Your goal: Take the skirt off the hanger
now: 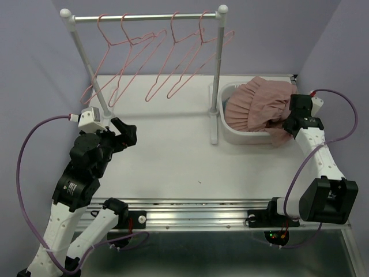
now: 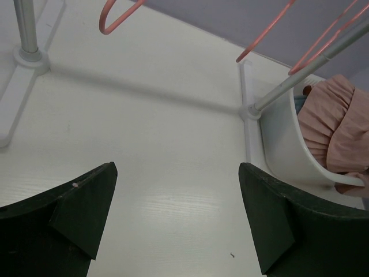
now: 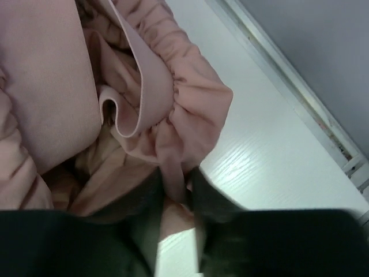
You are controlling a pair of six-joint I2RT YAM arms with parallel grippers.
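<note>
The dusty-pink skirt [image 1: 258,105] lies bunched in and over the white basket [image 1: 242,136] at the right, off the hangers. It also shows in the left wrist view [image 2: 337,130] and covers the left part of the right wrist view [image 3: 132,98]. My right gripper [image 1: 292,122] is shut on a fold of the skirt's gathered edge [image 3: 176,187] at the basket's right side. Several bare pink hangers [image 1: 150,63] hang on the rail [image 1: 144,17]. My left gripper [image 1: 125,134] is open and empty over the table at the left, its fingers [image 2: 86,202] wide apart.
The rack's right post [image 1: 218,75] stands just left of the basket, its left post [image 1: 86,63] near my left arm. The white table [image 1: 173,156] stretches between the arms. A metal rail [image 1: 190,216] runs along the near edge.
</note>
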